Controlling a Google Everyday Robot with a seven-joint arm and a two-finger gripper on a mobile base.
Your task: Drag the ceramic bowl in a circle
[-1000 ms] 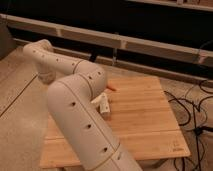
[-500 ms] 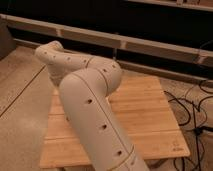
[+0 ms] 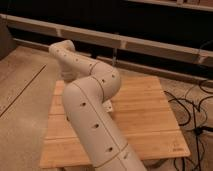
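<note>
Here's the awkward part: the gripper is nowhere to be seen. The white jointed robot arm folds across the left half of the light wooden bench. Its last link drops behind the big forward link near the far-left corner, so the gripper must be hidden there. It is shut, but I cannot tell whether it has hold of anything.

The ceramic bowl is not visible either. Only a small pale object peeks out beside the arm's right flank, about mid-bench. Whether that is a bit of the bowl, something else or the gripper's tip, I cannot tell. The rest of the bench shows no bowl, so my guess is that it sits behind the arm on the left or far-left portion, close to the hidden gripper. If so, the bowl lies under or just beside the gripper, not across the bench. A bowl is round with no long axis, so approach direction should matter little. Any circle would then have to sweep toward the middle and right side without running off the near or left edge.

Compared with a second ago, the arm's upper joint has slid rightward toward the far-left corner. The small orange object seen then near the far edge is now covered by the elbow.
</note>
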